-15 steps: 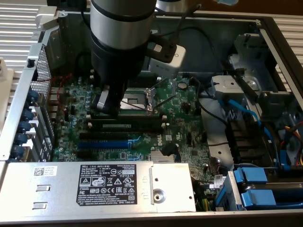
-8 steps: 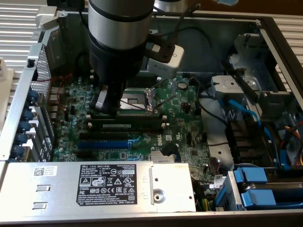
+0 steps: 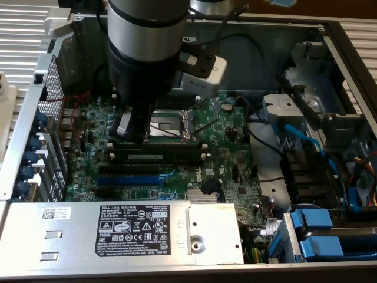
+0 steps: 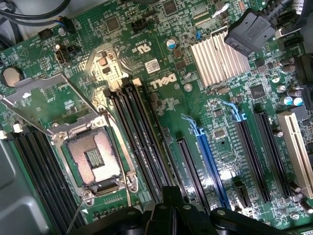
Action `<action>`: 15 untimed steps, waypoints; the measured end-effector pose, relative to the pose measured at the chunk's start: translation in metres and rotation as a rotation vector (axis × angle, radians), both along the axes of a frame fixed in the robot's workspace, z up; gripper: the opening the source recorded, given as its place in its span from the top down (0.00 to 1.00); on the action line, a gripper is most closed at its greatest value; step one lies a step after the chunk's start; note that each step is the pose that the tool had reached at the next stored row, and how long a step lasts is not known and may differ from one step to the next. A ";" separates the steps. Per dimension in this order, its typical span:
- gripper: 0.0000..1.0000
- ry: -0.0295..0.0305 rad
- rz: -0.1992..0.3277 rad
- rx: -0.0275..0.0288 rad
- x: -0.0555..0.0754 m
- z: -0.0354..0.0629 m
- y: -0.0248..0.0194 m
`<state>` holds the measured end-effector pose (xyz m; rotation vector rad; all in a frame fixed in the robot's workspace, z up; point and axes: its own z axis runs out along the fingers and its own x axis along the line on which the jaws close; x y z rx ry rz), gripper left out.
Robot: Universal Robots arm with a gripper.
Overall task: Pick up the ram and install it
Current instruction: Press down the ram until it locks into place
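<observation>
Claw point(image 3: 131, 137) pressed together, nothing visibly pinched, low over the motherboard point(image 3: 227, 153) just at 9 o'clock of the open CPU socket point(image 3: 168, 125). Ram point(image 3: 156, 157) sits in a black slot directly at 6 o'clock of the socket, above the blue slot point(image 3: 128, 178).

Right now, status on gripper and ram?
Gripper shut, nothing seen in it, low beside the CPU socket. Ram lying along the black slots; seating unclear. No obstruction seen.
</observation>
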<state>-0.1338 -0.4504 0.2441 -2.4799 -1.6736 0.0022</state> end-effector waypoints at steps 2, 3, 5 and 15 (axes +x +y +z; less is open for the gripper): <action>0.89 0.0000 0.000 0.0000 -0.001 0.0000 0.0000; 0.89 0.0000 0.000 0.0000 -0.001 0.0000 0.0001; 0.89 0.0000 0.000 0.0000 -0.001 0.0000 0.0001; 0.89 0.0000 0.000 0.0000 -0.005 0.0000 0.0002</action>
